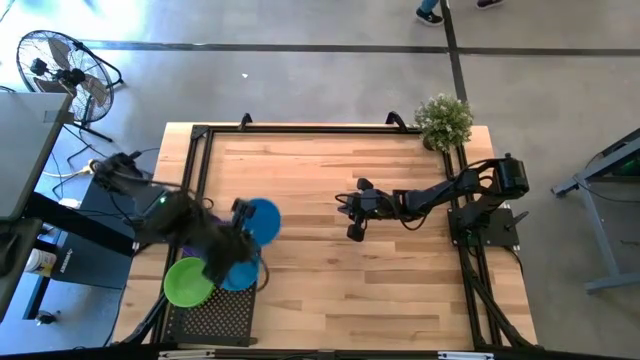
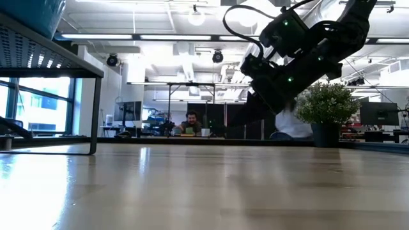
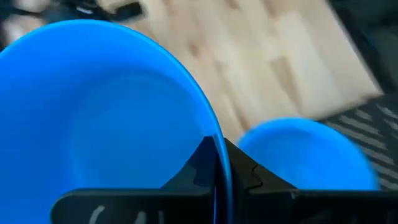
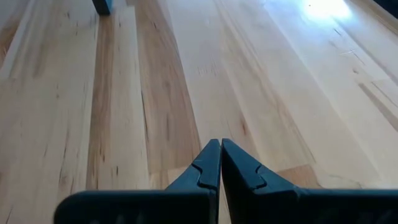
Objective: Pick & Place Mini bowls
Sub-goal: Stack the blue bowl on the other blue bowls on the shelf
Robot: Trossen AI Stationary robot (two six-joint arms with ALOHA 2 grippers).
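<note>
My left gripper point(image 1: 246, 222) is shut on a blue mini bowl point(image 1: 264, 220), held up over the table's near left part. This bowl fills the left half of the left wrist view point(image 3: 99, 118). Below it, a second blue mini bowl point(image 1: 238, 273) point(image 3: 305, 155) and a green mini bowl point(image 1: 187, 281) sit at the far end of a black mesh rack point(image 1: 215, 315). My right gripper point(image 1: 352, 233) is shut with nothing in it, low over the bare wood at the table's middle point(image 4: 219, 163). My left gripper pinches the blue bowl's rim point(image 3: 219, 163), one finger inside the bowl point(image 3: 198, 167) and one outside point(image 3: 249, 171). The bowl is lifted clear of the table and the rack, its hollow side turned toward the wrist.
A small potted plant point(image 1: 443, 121) stands at the table's far right corner. A black frame point(image 1: 300, 129) runs along the table's edges. The raised mesh rack shows at the low view's left point(image 2: 38, 48). Bare wood lies between the two grippers. A person sits in the room beyond point(image 2: 190, 122).
</note>
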